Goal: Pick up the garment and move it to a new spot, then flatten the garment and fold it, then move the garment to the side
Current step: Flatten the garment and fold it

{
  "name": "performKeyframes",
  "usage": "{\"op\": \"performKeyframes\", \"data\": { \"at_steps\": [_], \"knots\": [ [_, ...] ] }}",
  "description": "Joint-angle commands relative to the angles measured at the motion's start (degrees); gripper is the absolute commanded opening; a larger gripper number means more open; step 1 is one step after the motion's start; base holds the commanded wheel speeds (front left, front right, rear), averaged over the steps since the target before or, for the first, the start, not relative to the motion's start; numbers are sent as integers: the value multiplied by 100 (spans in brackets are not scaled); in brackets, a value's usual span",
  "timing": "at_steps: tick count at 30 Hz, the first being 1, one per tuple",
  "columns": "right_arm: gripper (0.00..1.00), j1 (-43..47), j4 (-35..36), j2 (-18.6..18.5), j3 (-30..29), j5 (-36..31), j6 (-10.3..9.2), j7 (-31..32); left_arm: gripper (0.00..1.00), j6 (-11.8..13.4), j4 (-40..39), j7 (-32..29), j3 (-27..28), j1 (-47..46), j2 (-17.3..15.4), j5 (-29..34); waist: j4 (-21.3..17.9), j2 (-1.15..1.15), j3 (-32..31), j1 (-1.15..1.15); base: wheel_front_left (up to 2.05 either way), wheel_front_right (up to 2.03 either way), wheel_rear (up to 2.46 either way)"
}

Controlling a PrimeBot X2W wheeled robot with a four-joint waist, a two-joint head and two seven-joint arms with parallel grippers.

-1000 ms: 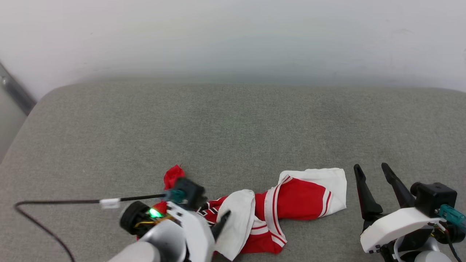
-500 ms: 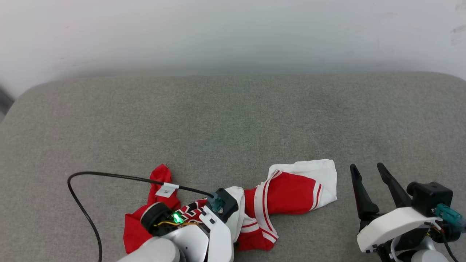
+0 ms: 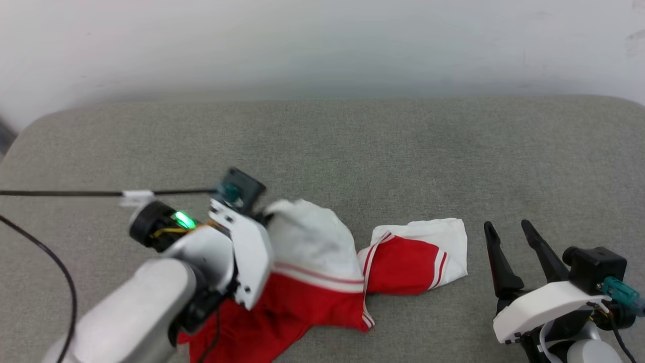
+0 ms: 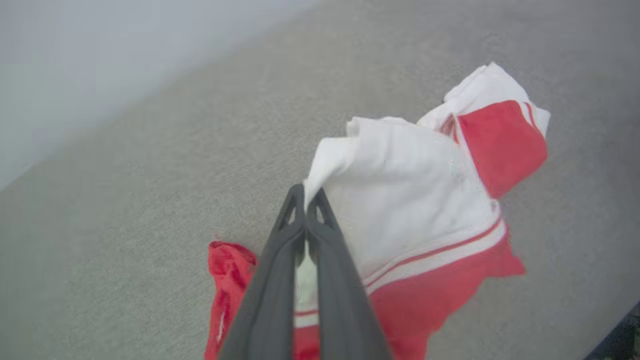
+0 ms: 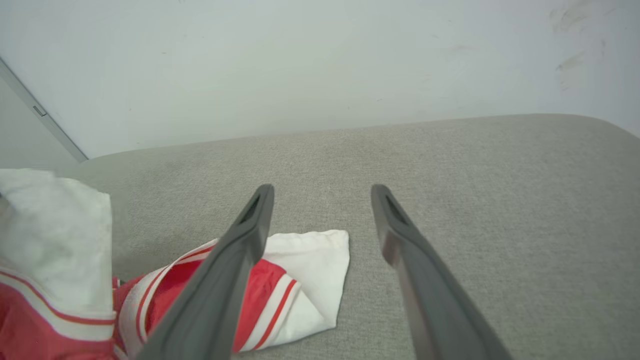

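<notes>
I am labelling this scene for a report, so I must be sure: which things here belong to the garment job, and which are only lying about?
Part of the job:
- the garment, its white part pinched
- the left gripper, shut on it
- the right gripper, open, apart from the cloth

Only there:
- black cable
- grey cushion
- white wall

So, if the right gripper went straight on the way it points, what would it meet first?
Probably bare grey cushion, then the white wall. The right gripper points past the garment, which lies off to one side; depth is unclear.
</notes>
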State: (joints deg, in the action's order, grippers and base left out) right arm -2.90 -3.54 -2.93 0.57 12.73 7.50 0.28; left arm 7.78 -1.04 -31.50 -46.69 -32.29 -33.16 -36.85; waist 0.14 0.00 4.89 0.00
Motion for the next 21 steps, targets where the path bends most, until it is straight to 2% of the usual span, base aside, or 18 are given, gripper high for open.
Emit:
{"op": "performKeyframes", "data": {
  "at_steps": [1, 5, 9, 12, 16, 20, 21],
  "knots": [
    [100, -87, -1, 3, 0, 37, -2, -28, 0, 111, 87, 144, 162, -59, 29, -71, 7, 0, 34, 0, 0, 0, 0],
    [100, -170, -13, 3, 16, 60, -2, -41, 0, 576, 464, 886, 971, -64, 72, -320, -15, 0, 175, 0, 0, 0, 0],
    [100, -209, -56, 3, 34, 32, -2, -55, 0, 1002, 947, 1532, 1684, 396, -63, -625, -89, 0, 298, 0, 0, 0, 0],
    [100, -221, -47, 3, -19, -6, -2, -55, 0, 1175, 1205, 1849, 2059, 862, -95, -920, -102, 0, 405, 0, 0, 0, 0],
    [100, -279, -33, 3, -81, -35, -2, -18, 0, 1126, 1652, 2003, 2232, 1455, 107, -1327, -65, 0, 556, 0, 0, 0, 0],
    [100, -345, -45, -37, -100, -30, -2, 16, 0, 906, 2139, 2072, 2220, 1670, 419, -1618, -19, 0, 627, 0, 0, 0, 0],
    [100, -358, -52, -48, -100, -23, -2, 28, 15, 832, 2248, 2101, 2217, 1679, 491, -1673, -8, 0, 632, 0, 0, 0, 0]
  ]
}}
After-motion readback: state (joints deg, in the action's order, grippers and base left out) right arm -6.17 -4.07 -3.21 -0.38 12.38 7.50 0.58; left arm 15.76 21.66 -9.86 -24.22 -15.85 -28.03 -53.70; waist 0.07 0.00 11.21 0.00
